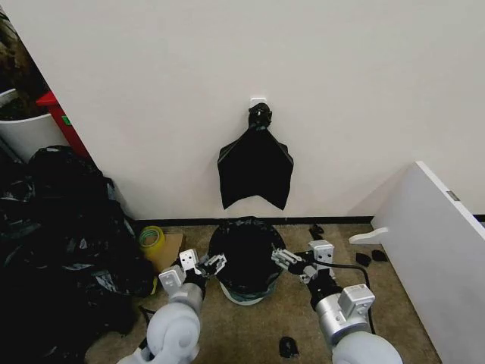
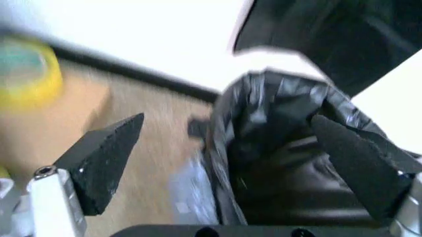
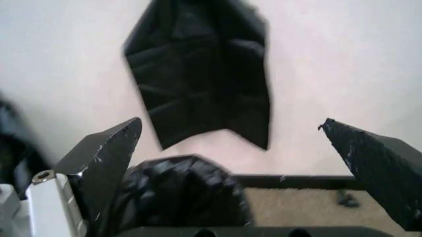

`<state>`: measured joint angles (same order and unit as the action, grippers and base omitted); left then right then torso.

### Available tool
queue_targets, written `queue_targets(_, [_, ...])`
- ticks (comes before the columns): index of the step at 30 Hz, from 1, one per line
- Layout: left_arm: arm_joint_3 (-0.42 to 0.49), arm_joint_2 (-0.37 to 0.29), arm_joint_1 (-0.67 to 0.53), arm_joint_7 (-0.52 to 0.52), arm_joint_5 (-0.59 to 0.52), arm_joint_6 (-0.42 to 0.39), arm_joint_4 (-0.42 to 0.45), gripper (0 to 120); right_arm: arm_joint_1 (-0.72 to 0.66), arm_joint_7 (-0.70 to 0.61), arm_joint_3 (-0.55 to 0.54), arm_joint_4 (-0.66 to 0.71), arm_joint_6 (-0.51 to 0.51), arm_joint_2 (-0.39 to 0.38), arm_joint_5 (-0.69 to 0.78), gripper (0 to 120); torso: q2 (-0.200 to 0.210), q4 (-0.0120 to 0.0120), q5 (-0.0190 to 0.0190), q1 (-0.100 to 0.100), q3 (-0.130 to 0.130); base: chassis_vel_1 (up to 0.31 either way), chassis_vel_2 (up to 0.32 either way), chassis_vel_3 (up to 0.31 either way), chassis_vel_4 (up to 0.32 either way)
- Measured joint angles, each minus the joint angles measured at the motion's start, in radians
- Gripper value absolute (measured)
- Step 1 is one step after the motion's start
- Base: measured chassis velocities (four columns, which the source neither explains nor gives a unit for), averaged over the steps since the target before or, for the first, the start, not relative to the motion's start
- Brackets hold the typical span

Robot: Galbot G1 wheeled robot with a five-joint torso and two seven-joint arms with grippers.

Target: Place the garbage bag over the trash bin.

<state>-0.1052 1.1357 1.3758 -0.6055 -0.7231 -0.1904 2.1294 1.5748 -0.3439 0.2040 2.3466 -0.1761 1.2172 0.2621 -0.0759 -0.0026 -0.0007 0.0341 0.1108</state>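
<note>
The garbage bag is glossy black plastic draped over the trash bin, whose cream-white base shows beneath it on the carpet by the wall. My left gripper stands open at the bag's left side, and in the left wrist view the open left gripper straddles the crinkled edge of the bag. My right gripper stands open at the bag's right side. In the right wrist view the right gripper is open with the bag low between its fingers.
A flat black bundle hangs from a white hook above the bin. A heap of black bags fills the left. A yellow tape roll lies on cardboard. A white board leans at right. Small dark objects lie on the carpet.
</note>
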Motion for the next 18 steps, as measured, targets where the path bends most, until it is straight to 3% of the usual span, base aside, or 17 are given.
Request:
queue_targets(2, [-0.016,-0.017,0.06,0.085,0.17,0.104,0.005,100,0.03,0.0,0.042,-0.036,0.085,0.031,-0.052,100,0.0,0.0003,0.0,0.0,0.0,0.0,0.0,0.0,0.0])
queue_targets(4, [-0.02,-0.019,0.078,0.106,0.212,0.139,0.004,100,0.042,0.001,0.06,-0.05,0.125,0.044,-0.072,100,0.0,0.0001,0.0,0.0,0.0,0.0,0.0,0.0,0.0])
queue_targets(7, [-0.058,-0.011,0.169,0.188,0.38,0.29,0.011,100,0.094,0.034,0.115,-0.095,0.272,0.091,-0.102,100,0.0,0.0,-0.0002,0.0,0.0,0.0,0.0,0.0,0.0])
queue_targets(8, [-0.058,-0.011,0.169,0.188,0.38,0.29,0.011,100,0.094,0.034,0.115,-0.095,0.272,0.091,-0.102,100,0.0,0.0,-0.0002,0.0,0.0,0.0,0.0,0.0,0.0])
queue_targets(11, [-0.128,0.023,0.264,0.24,0.534,0.461,0.026,100,0.155,0.075,0.155,-0.139,0.42,0.142,-0.181,100,0.0,0.0001,-0.0002,0.0,0.0,0.0,0.0,0.0,0.0])
queue_targets(18, [-0.232,0.058,0.382,0.288,0.623,0.581,0.071,100,0.252,0.122,0.219,-0.147,0.56,0.197,-0.278,100,0.0,-0.0001,-0.0002,0.0,0.0,0.0,0.0,0.0,0.0])
